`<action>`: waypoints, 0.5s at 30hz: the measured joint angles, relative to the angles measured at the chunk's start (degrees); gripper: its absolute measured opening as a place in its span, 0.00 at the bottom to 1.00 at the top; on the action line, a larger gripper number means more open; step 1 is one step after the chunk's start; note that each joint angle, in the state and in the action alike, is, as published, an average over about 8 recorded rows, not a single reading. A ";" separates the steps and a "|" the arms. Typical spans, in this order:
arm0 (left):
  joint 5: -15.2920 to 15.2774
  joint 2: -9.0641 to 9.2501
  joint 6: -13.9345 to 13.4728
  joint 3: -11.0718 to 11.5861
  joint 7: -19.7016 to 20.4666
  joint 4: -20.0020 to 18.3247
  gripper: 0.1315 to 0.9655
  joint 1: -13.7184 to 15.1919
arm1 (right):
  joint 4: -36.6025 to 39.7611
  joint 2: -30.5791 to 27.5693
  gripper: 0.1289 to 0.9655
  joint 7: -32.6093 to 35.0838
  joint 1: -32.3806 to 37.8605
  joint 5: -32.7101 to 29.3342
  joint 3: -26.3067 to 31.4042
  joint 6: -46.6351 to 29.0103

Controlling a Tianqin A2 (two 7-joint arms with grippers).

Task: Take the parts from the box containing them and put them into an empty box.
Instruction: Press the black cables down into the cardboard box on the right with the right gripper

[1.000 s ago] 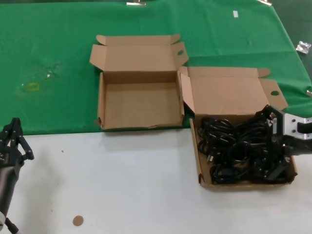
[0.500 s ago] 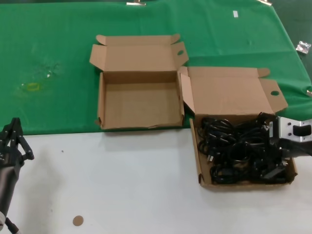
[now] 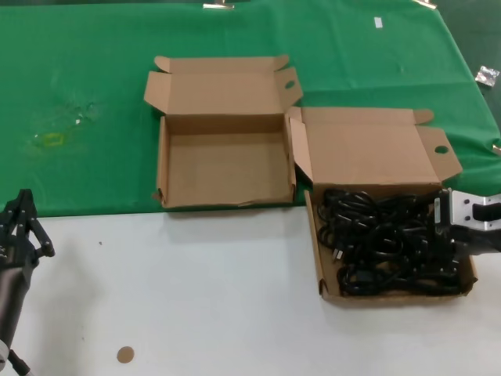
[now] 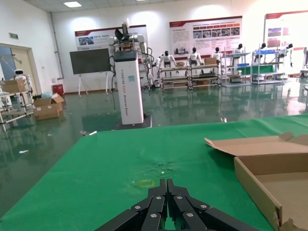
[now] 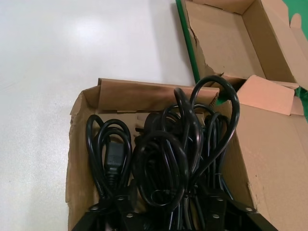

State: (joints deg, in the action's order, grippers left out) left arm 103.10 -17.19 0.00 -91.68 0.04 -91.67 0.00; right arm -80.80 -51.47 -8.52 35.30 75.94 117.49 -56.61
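Two brown cardboard boxes lie open side by side in the head view, with a gripper at each outer edge of the scene. Farthest left, the left gripper (image 3: 27, 223) is held raised over the white table (image 3: 196, 298), well apart from both boxes; its wrist view shows its black fingers (image 4: 159, 202) pressed together into a point aimed across the green cloth (image 4: 120, 163). Right of it, on the green cloth, sits the empty box (image 3: 223, 168), its lid hinged back away from the robot with both side flaps splayed outward. The left wrist view catches only one corner of the empty box (image 4: 269, 178) and a lid flap, plus a hall with shelving and display boards behind, which the head view does not show. Further right, straddling the cloth edge and the white table, is the box containing them (image 3: 391, 290), lid also laid back. The parts (image 3: 383, 243), black cables in loose tangled loops, fill its tray with no single direction. The right gripper (image 3: 450, 251) is down in the far right side of that tray among the cables. From above, the state of its jaws cannot be told. The right wrist view shows the parts (image 5: 163, 159) looping up right before the camera, one plug (image 5: 113, 163) lying lengthwise along the tray wall.
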 joint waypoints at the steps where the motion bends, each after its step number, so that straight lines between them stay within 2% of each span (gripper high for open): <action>1: 0.00 0.00 0.00 0.00 0.00 0.00 0.02 0.00 | -0.09 0.00 0.54 -0.01 -0.13 -0.08 -0.16 -0.10; 9: 0.01 0.00 0.00 0.00 0.00 0.00 0.02 0.00 | -0.79 -0.06 0.29 -0.11 -0.84 -0.52 -1.21 -0.95; 15: 0.01 0.00 0.00 0.00 -0.01 0.00 0.02 0.00 | -1.57 -0.38 0.19 -0.24 -0.46 -0.34 -1.98 -2.24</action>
State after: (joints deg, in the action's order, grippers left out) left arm 103.10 -17.19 0.00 -91.68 0.03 -91.67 0.00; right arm -82.37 -51.85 -8.77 34.83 75.60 115.51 -58.86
